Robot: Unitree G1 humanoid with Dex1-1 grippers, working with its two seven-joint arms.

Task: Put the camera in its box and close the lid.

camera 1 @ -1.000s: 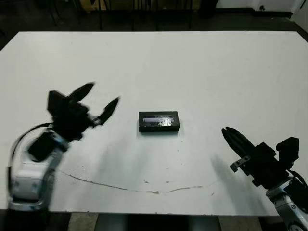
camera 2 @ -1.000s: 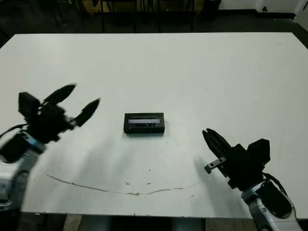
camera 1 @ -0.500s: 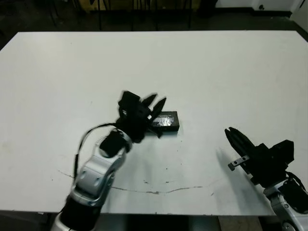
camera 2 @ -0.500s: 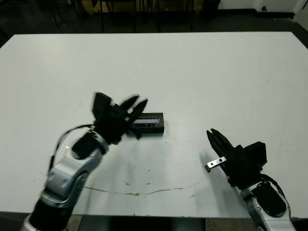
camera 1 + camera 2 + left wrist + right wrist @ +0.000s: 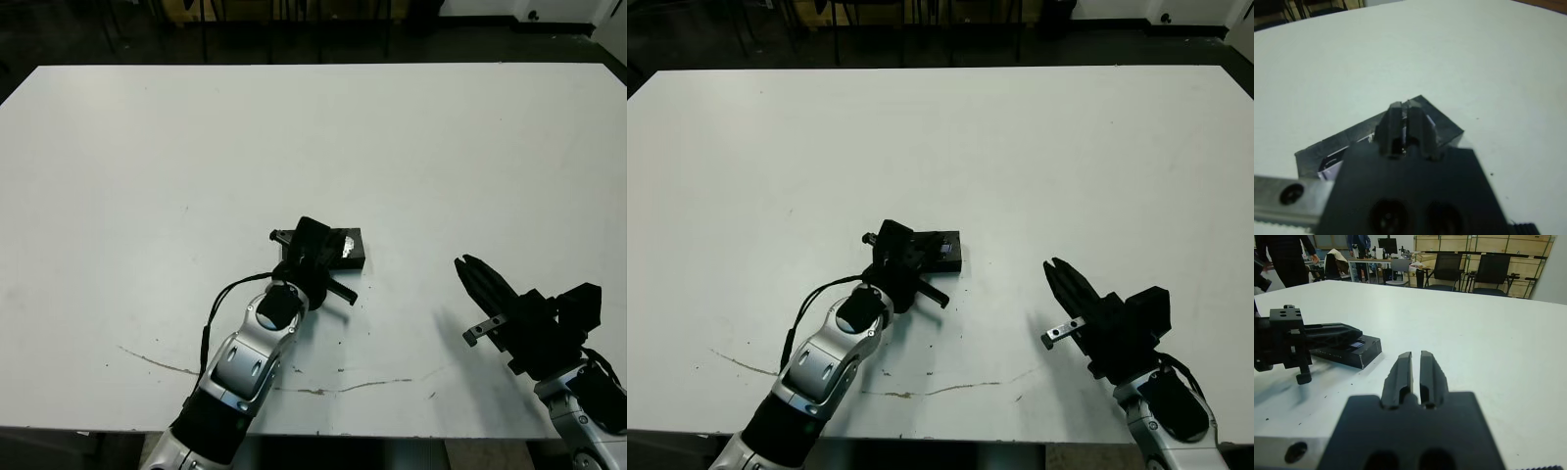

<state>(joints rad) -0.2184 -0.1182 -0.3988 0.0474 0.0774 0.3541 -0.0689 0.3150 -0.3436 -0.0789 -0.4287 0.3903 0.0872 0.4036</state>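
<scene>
On my screens the left gripper (image 5: 1405,110) has its two black fingers (image 5: 1392,122) pressed together, nothing visibly between them, tips resting over the top of the lid (image 5: 1442,125). The right wrist view shows the same from the side: those fingers lie flat along the lid's top surface, reaching in from the end nearest the robot's left. I cannot tell whether they press down or only touch.

The left arm (image 5: 250,348) is stretched forward and inward from the near left corner of the table (image 5: 313,127), forearm angled toward the middle, wrist bent so the black gripper body sits over the left part of the box (image 5: 355,257). A thin cable loops beside the forearm.

The box sits near the table's centre with the lid on it. Only its right end shows past the gripper in the head views, with a glint of silvery strip on top. I cannot see the camera; the closed box hides whatever is inside.

The right gripper (image 5: 472,276) is clenched too, fingers side by side with just a thin seam between them, holding nothing. It hovers low above the table, well apart from the box on its right side, pointing forward and slightly inward. The right arm (image 5: 578,397) comes up from the near right corner.

A faint scuff line (image 5: 294,384) runs across the near part of the table.
</scene>
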